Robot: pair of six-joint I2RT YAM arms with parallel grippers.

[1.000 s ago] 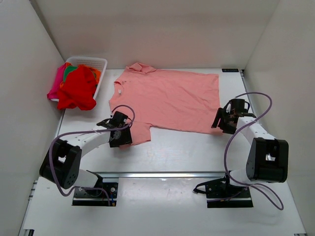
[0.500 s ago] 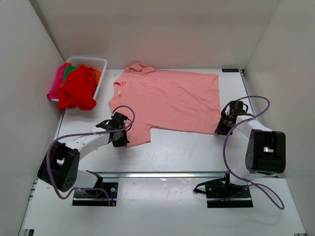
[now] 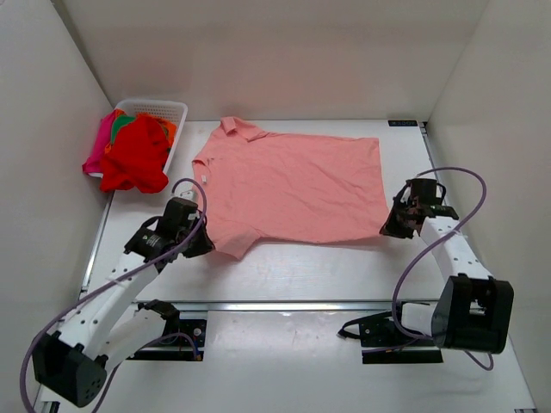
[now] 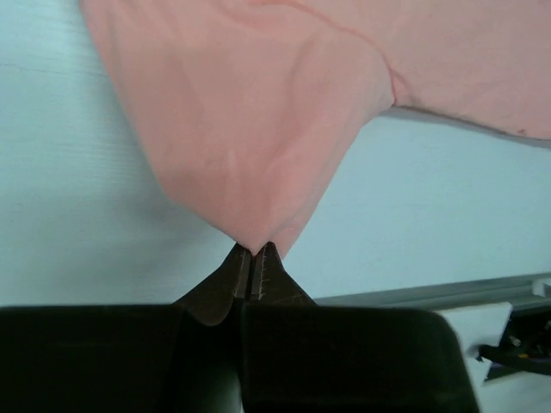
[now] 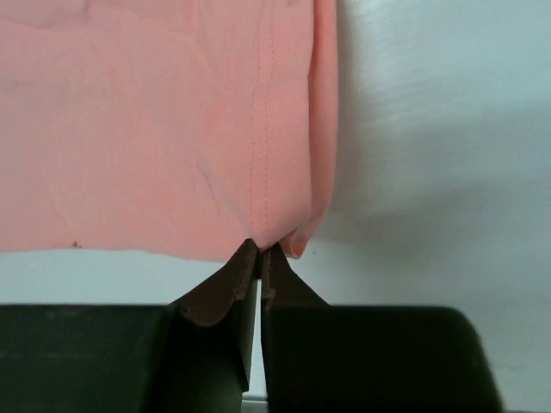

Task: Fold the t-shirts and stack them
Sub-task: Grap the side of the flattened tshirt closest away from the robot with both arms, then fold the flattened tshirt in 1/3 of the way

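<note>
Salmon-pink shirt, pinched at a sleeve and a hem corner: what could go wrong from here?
1. The left jaws hold only the tip of the sleeve of the salmon-pink shirt, so it may slip out when lifted.
2. The right jaws grip a hem corner whose edge is curled over, so the fold may lock in that crease.

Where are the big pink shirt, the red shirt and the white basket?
pink shirt (image 3: 293, 185), top view, middle of its body.
red shirt (image 3: 136, 159), top view, its bunched middle.
white basket (image 3: 164, 104), top view, its far rim.
</note>
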